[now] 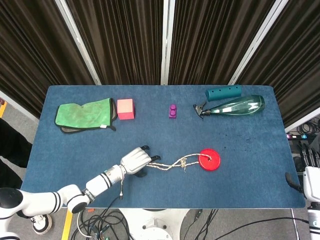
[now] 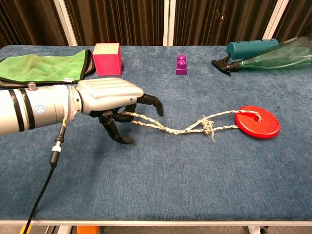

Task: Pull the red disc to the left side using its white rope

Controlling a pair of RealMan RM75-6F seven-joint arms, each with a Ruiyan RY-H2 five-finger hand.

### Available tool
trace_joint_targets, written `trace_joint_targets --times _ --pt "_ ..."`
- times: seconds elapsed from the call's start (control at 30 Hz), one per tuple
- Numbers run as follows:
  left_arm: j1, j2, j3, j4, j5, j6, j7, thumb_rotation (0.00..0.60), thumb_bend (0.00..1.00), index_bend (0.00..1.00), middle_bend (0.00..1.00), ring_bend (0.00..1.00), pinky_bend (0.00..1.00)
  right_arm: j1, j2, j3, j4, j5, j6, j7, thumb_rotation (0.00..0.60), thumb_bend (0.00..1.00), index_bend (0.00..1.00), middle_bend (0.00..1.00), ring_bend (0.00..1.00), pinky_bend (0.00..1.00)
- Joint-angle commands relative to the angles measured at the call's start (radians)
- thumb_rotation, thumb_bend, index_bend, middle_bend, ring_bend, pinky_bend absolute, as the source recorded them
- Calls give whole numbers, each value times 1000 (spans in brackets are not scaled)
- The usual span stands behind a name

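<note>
A: Head view: red disc (image 1: 209, 159) sits mid-table, slightly right and near; white rope (image 1: 175, 163) is soft and slack, so grab its left end.
B: Chest view: left hand (image 2: 108, 97) low, palm down, fingers (image 2: 151, 101) curled, grasping the rope end. Right hand isn't visible.

Seen from above, my left hand (image 1: 135, 160) rests on a blue table (image 1: 75, 145) near its front edge, fingers curled over the end of a white rope (image 1: 172, 164). The rope runs right, with a knot partway along, to a red disc (image 1: 209, 159) lying flat. Along the far side sit a green cloth (image 1: 84, 115), a pink block (image 1: 125, 108), a small purple piece (image 1: 172, 111), and a green spray bottle (image 1: 231, 106) on its side beside a teal cylinder (image 1: 223, 92). Dark curtains (image 1: 125, 40) hang behind.
</note>
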Motion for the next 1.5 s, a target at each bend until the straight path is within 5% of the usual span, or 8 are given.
trace_joint_targets --times 0.03,0.2,0.5,0.8,1.0,1.27,1.5 --pt "19 8 -3 -5 -7 33 18 600 333 539 1000 796 294 0 0 0 0 0 0 1 600 242 0 0 0 0" --pt "68 66 -5 -45 -33 99 41 600 350 765 1000 877 511 1 0 0 -1 -1 -1 -1 600 242 0 0 0 0" --pt "232 303 28 -134 -60 295 73 600 358 771 1000 897 545 6 1 0 -12 -7 1 -16 600 242 0 0 0 0" --pt "427 570 71 -147 -203 396 19 600 358 774 1000 897 549 8 2 1 -18 -8 1 -24 600 242 0 0 0 0" --pt "501 661 61 -141 -271 426 -2 600 357 778 1000 897 551 11 -2 -2 -20 -11 -4 -32 600 242 0 0 0 0" --pt "498 644 32 -142 -240 411 -5 600 357 779 1000 897 551 15 -6 -4 -22 -12 -6 -40 600 242 0 0 0 0" --pt "394 453 -47 -86 -90 422 -67 600 354 779 1000 872 584 17 -10 -5 -23 -9 -11 -42 600 242 0 0 0 0"
